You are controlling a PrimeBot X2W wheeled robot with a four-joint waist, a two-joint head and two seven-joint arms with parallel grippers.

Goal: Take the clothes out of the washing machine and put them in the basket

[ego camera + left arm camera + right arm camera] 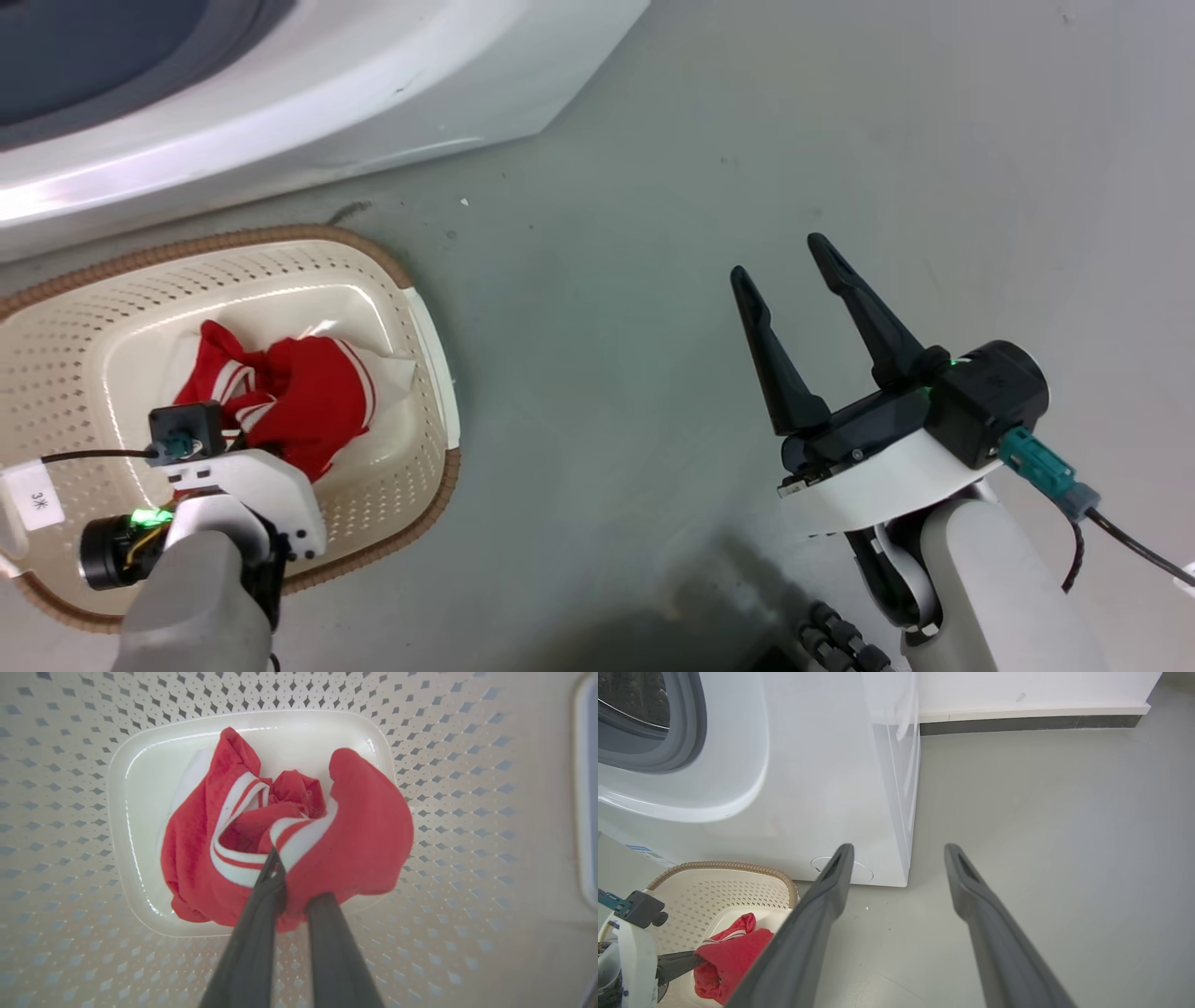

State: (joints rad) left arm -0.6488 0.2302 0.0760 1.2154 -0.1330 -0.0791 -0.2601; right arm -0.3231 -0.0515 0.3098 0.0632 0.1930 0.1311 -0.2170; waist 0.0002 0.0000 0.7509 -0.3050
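Observation:
The clothes (308, 401) are a bunched red garment with white striped trim, low inside the cream perforated basket (93, 299) with its brown woven rim. My left gripper (294, 877) points down into the basket and is shut on a fold of the clothes (364, 835); one fingertip is buried in the fabric. In the right wrist view the garment (733, 959) sits at the tips of the left gripper (691, 961). My right gripper (780, 257) is open and holds nothing, over bare floor right of the basket. The washing machine (327, 103) stands behind the basket.
The machine's grey gasket (686, 732) rings the open drum (635, 695). The basket (719, 889) sits close against the machine's front. Grey floor (653, 327) spreads to the right, up to a wall with a dark baseboard (1031, 723). A cable tag (39, 499) hangs by my left wrist.

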